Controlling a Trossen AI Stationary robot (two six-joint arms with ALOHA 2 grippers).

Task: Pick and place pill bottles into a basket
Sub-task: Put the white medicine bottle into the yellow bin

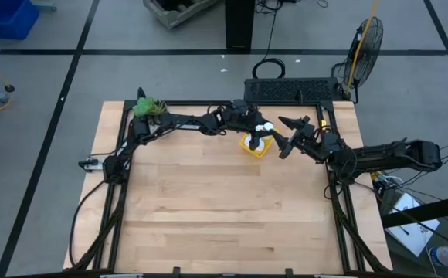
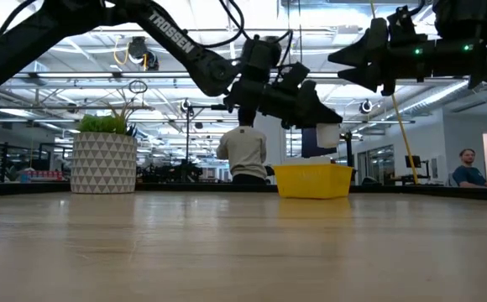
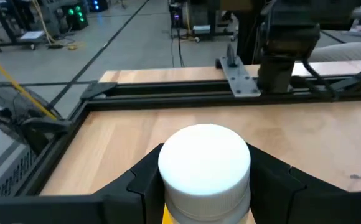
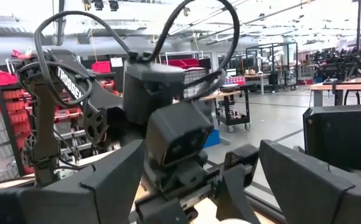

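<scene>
My left gripper (image 1: pixel 259 131) is shut on a white pill bottle (image 2: pixel 328 134) with a white cap (image 3: pixel 204 160). It holds the bottle just above the yellow basket (image 2: pixel 313 181), which stands on the table's far middle (image 1: pixel 249 147). My right gripper (image 1: pixel 288 137) hovers open and empty just right of the basket, well above the table (image 2: pixel 354 63). Its two fingers (image 4: pixel 106 186) stand wide apart, facing the left gripper. The other bottles cannot be made out. My left gripper pinches the bottle between its two fingers (image 3: pixel 144 180), which lie on opposite sides just below the cap's rim (image 3: pixel 168 198). The fingers slant down from the table's left side. The bottle stands about upright, cap up, lifted clear above the basket.
A white patterned pot with a green plant (image 2: pixel 103 164) stands at the table's far left corner (image 1: pixel 148 108). A black frame rail (image 3: pixel 168 93) runs along the table's edges. People show in the room behind the table (image 2: pixel 242 155). The near half of the table is bare wood (image 1: pixel 224 216).
</scene>
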